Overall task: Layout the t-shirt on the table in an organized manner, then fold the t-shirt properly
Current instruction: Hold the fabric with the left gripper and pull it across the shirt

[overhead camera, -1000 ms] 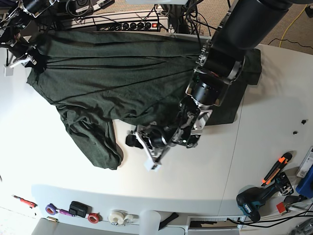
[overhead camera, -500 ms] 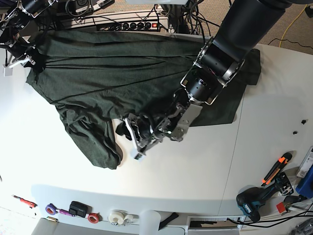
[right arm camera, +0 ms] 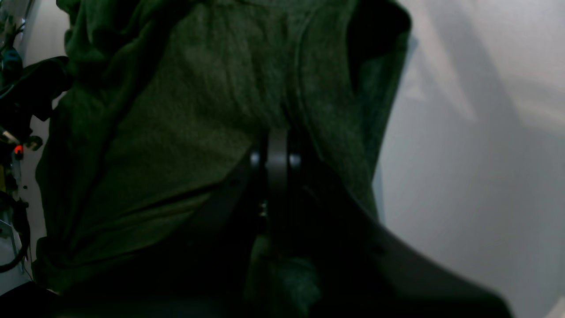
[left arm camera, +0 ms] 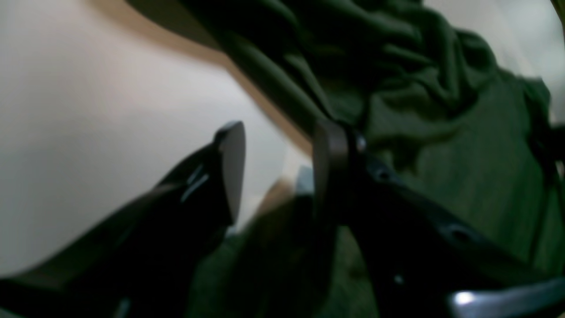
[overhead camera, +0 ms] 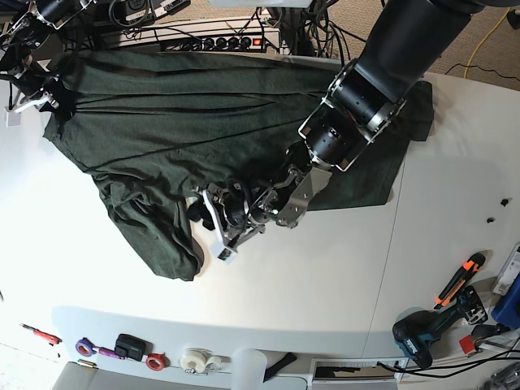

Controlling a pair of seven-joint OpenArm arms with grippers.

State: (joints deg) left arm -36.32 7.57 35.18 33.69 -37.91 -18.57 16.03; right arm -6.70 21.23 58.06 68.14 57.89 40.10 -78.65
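The t-shirt (overhead camera: 203, 122) lies across the far half of the white desk (overhead camera: 325, 276), mostly spread but not flat: long creases run from its far-left corner toward the middle, and its near-left part is bunched into a rumpled lobe hanging toward the front. The right pincer (right arm camera: 277, 154) is pressed together on a pinch of cloth at that far-left corner; in the base view it sits at the top-left edge (overhead camera: 36, 85), and the creases fanning out from it suggest it is anchoring the corner so the fabric can be pulled taut against it. The left pincer (overhead camera: 213, 227) hovers low just beside the bunched lobe at the cloth's near edge, its jaws spread with nothing between them; the left wrist view shows bare desk in the gap (left arm camera: 276, 168) and green folds just beyond one finger. This placement likely prepares a grasp on the crumpled edge so it can be drawn outward and flattened. The layout step appears unfinished, and folding has not begun. The left arm covers part of the shirt's right side, so the sleeve and hem there cannot be fully traced. The left wrist view is blurred, and whether a fingertip touches cloth cannot be told. Tools (overhead camera: 439, 325) lie well apart along the near edge.
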